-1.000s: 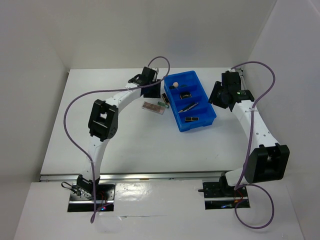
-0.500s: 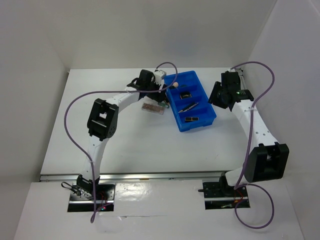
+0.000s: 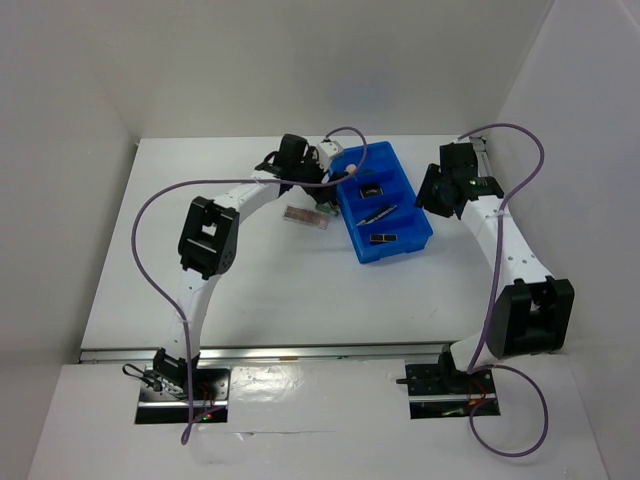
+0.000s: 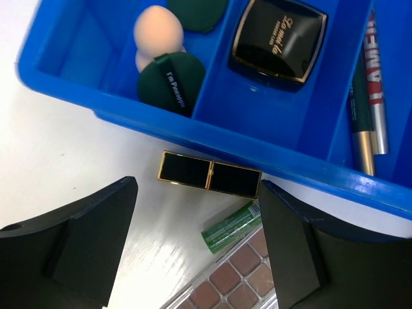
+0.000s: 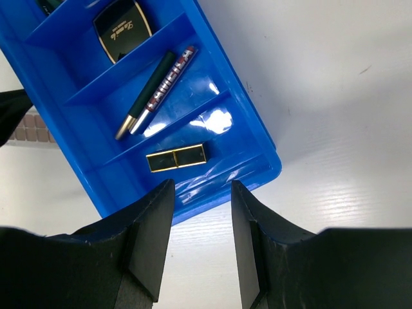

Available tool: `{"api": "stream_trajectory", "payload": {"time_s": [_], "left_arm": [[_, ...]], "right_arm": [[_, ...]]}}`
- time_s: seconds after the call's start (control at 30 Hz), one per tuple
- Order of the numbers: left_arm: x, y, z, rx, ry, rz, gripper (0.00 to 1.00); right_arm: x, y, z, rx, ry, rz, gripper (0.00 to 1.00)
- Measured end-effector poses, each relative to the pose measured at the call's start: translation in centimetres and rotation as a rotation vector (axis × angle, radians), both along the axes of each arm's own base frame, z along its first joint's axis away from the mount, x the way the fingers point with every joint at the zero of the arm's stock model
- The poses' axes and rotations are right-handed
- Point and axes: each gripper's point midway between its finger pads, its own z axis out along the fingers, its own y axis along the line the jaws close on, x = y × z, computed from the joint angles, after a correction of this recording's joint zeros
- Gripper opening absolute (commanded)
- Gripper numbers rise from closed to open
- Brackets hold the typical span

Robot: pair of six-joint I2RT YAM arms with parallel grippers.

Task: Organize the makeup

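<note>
My left gripper (image 3: 328, 192) is open and empty, low over the table beside the tray's left wall. Between its fingers (image 4: 90, 238) lie a black-and-gold lipstick tube (image 4: 209, 175), a green tube (image 4: 232, 226) and the brownish palette (image 4: 235, 283), also seen from above (image 3: 307, 216). The blue tray (image 4: 257, 138) holds a peach sponge (image 4: 154, 29), dark green round compacts (image 4: 170, 87), a dark square compact (image 4: 278, 40) and slim pencils (image 4: 367, 96). My right gripper (image 5: 201, 193) is open and empty high beside the tray's right wall; a second lipstick tube (image 5: 176, 158) lies in the near compartment.
The blue compartment tray (image 3: 398, 252) sits slanted at the back middle of the white table. White walls close in the back and right. The right arm stands close to the right wall.
My left gripper has moved right, toward the tray's left wall, and now covers the lipstick and green tube from above. The right arm has barely shifted.
</note>
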Motion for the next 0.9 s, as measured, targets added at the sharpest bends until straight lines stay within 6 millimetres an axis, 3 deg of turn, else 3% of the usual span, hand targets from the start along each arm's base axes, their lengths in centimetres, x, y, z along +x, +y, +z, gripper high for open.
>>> {"api": "stream_trajectory", "payload": {"time_s": [0.5,0.9], "left_arm": [[-0.3,-0.6,-0.8,0.004,-0.032,-0.079,0.91],[-0.7,-0.8,-2.6,-0.001,-0.008,-0.094,0.98]], "right_arm": [[0.3,0.0,-0.3,-0.001,0.01,0.0,0.48],[0.6,0.1,-0.3,-0.001,0.011,0.0,0.48]]}}
